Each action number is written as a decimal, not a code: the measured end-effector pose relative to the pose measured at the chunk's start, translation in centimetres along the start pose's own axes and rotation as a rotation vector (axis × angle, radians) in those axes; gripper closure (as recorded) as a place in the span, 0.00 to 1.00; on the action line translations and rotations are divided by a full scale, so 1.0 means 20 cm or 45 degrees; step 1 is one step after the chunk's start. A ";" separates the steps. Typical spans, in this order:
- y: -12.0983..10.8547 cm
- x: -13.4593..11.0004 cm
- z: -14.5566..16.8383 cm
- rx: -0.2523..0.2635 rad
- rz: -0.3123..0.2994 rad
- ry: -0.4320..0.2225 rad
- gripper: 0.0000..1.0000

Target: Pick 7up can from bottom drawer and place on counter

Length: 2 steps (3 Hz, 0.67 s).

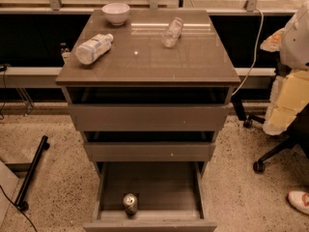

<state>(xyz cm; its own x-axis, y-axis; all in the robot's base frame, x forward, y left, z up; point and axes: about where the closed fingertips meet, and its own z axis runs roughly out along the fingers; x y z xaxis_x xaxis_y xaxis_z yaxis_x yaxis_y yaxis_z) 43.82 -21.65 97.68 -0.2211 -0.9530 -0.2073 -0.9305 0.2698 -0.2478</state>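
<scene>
The 7up can (130, 203) stands upright near the front wall of the open bottom drawer (149, 182), left of its middle, silver top showing. The drawer is pulled far out and its grey floor is otherwise bare. The two drawers above it are slightly ajar. The counter (193, 57) is the glossy brown top of the cabinet. My gripper is open at the right edge of the camera view, far from the can, so nothing holds the can.
On the counter lie two clear plastic bottles, one at the left (94, 48) and one at the back middle (172, 32), with a white bowl (116, 13) at the back left. An office chair (285, 129) stands right. A black bar (31, 173) lies on the floor left.
</scene>
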 end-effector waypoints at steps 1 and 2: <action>0.00 0.00 0.00 0.000 0.000 0.000 0.00; 0.00 -0.04 0.06 -0.001 -0.014 -0.094 0.00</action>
<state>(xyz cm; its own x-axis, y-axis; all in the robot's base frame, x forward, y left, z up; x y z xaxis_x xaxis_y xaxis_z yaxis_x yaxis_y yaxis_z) 44.36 -20.62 96.67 -0.1884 -0.9431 -0.2740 -0.9330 0.2590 -0.2500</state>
